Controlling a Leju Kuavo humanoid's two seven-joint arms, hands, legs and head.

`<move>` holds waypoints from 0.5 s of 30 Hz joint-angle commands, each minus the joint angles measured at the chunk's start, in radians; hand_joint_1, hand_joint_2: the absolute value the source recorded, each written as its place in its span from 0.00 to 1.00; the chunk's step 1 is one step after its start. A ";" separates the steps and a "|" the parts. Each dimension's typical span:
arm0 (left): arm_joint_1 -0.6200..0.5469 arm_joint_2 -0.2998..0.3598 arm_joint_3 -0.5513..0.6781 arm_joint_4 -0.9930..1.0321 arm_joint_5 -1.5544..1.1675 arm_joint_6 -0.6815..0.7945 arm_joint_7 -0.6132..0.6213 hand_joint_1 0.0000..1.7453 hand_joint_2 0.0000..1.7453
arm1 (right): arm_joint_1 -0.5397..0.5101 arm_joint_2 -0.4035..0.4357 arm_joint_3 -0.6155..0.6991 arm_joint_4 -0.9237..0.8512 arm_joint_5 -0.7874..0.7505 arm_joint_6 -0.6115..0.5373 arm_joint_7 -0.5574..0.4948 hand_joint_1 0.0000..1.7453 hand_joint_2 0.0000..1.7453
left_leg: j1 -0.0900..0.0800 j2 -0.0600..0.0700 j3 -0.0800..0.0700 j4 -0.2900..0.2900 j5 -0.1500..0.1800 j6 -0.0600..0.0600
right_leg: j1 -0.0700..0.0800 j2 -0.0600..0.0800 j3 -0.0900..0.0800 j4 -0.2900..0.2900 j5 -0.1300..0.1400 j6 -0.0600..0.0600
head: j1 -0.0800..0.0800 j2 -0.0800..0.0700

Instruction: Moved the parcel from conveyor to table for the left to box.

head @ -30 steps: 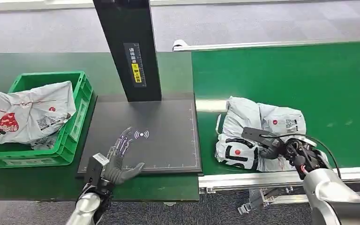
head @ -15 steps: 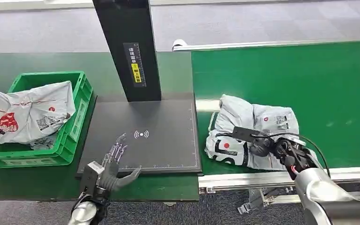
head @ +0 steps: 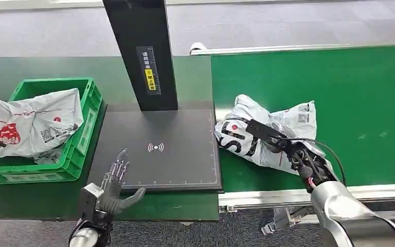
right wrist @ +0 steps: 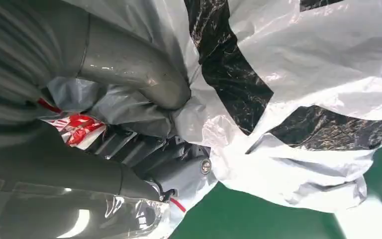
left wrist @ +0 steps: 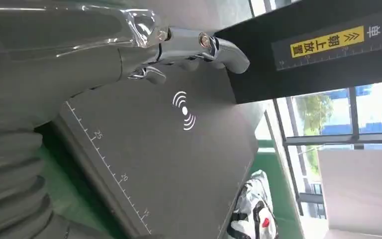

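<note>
A white plastic parcel (head: 267, 136) with black and red print hangs crumpled over the conveyor's left edge, beside the black scan pad (head: 185, 164). My right hand (head: 288, 152) grips it; up close the thumb (right wrist: 144, 82) and fingers pinch a fold of the bag (right wrist: 298, 104). My left hand (head: 114, 186) hovers over the pad's near left corner, fingers spread and holding nothing. In the left wrist view its fingers (left wrist: 194, 45) reach over the pad (left wrist: 159, 159), with the parcel (left wrist: 256, 214) far off.
A green crate (head: 85, 131) at the left holds another white parcel (head: 28, 123). A black post (head: 144, 56) rises behind the pad. The green conveyor belt (head: 339, 87) stretches to the right, with a metal rail (head: 267, 198) along its near edge.
My right hand has lifted the parcel and carried it left, from the belt's middle to the edge by the pad. My left hand has drawn back and left.
</note>
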 commanded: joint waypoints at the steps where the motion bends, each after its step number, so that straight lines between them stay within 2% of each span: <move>1: 0.002 0.005 0.024 0.014 -0.002 -0.004 0.003 0.00 1.00 | -0.038 0.021 -0.006 0.020 -0.004 0.000 -0.006 1.00 1.00 | 0.000 0.001 0.000 0.000 0.000 0.000 | 0.000 0.002 -0.001 0.000 0.000 0.000 | 0.000 0.000; 2: 0.003 0.002 0.029 0.012 -0.004 -0.003 0.003 0.00 1.00 | -0.027 0.028 -0.036 -0.006 -0.046 -0.091 -0.067 1.00 1.00 | -0.001 0.002 0.000 -0.001 0.000 0.000 | -0.001 0.002 -0.001 0.000 0.000 0.000 | 0.000 0.000; 3: 0.005 0.001 0.031 0.010 -0.005 -0.003 0.002 0.00 1.00 | -0.029 0.032 -0.040 -0.014 -0.057 -0.125 -0.094 1.00 1.00 | -0.001 0.002 0.000 -0.001 0.000 0.000 | 0.000 0.002 -0.001 0.000 0.000 0.000 | 0.000 0.000; 5: 0.010 -0.001 0.035 -0.002 -0.011 0.004 -0.004 0.00 1.00 | -0.029 0.041 -0.062 -0.067 -0.080 -0.274 -0.136 1.00 1.00 | -0.001 0.003 0.001 -0.001 0.000 0.000 | -0.001 0.003 -0.001 0.000 0.001 0.000 | 0.000 0.000; 9: 0.014 0.004 0.035 -0.005 -0.015 0.016 -0.012 0.00 1.00 | 0.035 0.064 -0.096 -0.247 -0.163 -0.443 -0.219 1.00 1.00 | 0.000 0.003 0.000 -0.001 0.000 0.000 | 0.000 0.003 -0.002 0.000 0.000 0.000 | 0.000 0.000; 11: 0.008 -0.005 0.036 0.001 -0.003 0.017 -0.026 0.00 1.00 | 0.133 0.084 -0.149 -0.453 -0.262 -0.580 -0.343 1.00 1.00 | 0.000 0.003 0.001 -0.001 0.000 0.000 | 0.000 0.003 -0.001 -0.001 0.001 0.000 | 0.001 0.000; 14: -0.014 -0.026 0.040 -0.003 0.035 0.038 -0.048 0.00 1.00 | 0.253 0.093 -0.182 -0.660 -0.391 -0.678 -0.450 1.00 1.00 | 0.000 -0.001 0.000 -0.001 0.000 0.000 | 0.000 -0.001 0.000 -0.001 0.000 0.000 | 0.000 0.000; 15: -0.018 -0.040 0.058 -0.042 0.048 0.103 -0.094 0.00 1.00 | 0.326 0.097 -0.138 -0.810 -0.451 -0.778 -0.528 1.00 1.00 | 0.000 -0.001 -0.001 -0.001 0.000 0.000 | 0.000 -0.001 -0.001 -0.001 0.000 0.000 | 0.000 0.000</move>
